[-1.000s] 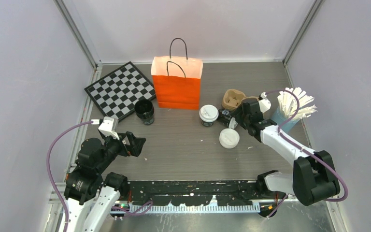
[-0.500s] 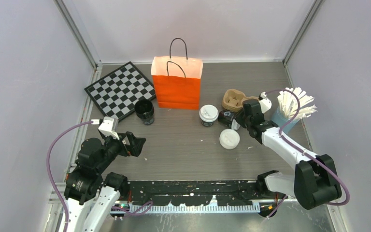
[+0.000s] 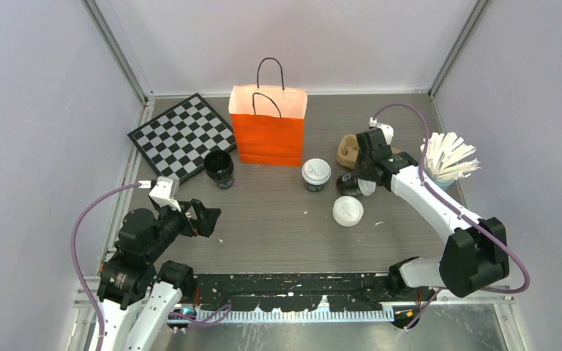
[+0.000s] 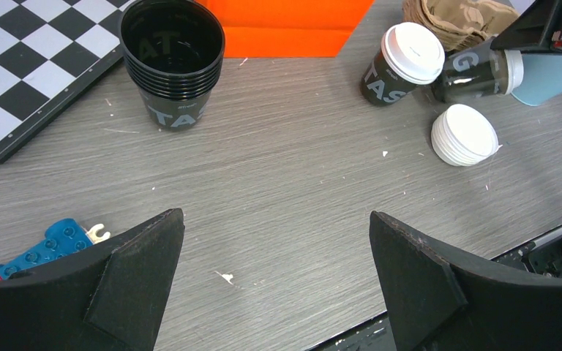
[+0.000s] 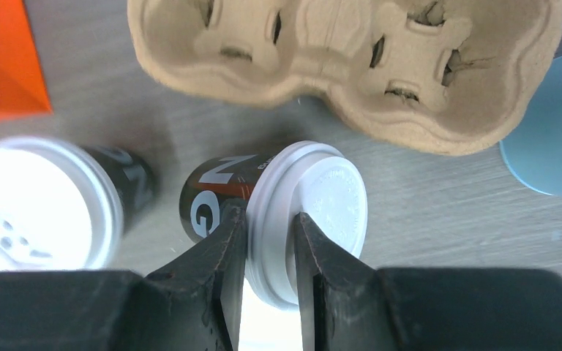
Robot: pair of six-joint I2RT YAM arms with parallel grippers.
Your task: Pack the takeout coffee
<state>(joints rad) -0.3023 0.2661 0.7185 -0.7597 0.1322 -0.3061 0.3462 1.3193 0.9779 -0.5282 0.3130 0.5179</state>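
One takeout coffee [image 5: 216,197], a dark cup with a white sip lid [image 5: 315,212], lies tipped on its side by the cardboard carrier. My right gripper [image 5: 269,219] is shut across that lid's rim, one finger on each side. From above, the right gripper [image 3: 364,179] reaches down onto this tipped cup [image 3: 350,183]. A second lidded coffee [image 3: 316,174] stands upright just left of it, also visible as a second lidded coffee [image 4: 402,62]. The orange paper bag [image 3: 268,128] stands open behind. My left gripper [image 4: 274,219] hangs open over bare table, far left of both cups.
A stack of loose white lids [image 3: 347,210] lies in front of the cups. A stack of black lidless cups [image 3: 219,168] stands beside a chessboard [image 3: 179,135]. The cardboard carrier [image 5: 344,66] and a blue cup of white sticks [image 3: 446,164] sit at the right. A blue toy [image 4: 44,248] lies near my left finger.
My right gripper has closed onto the tipped cup's lid, and the right wrist has swung toward the back of the table. The left arm has not moved.
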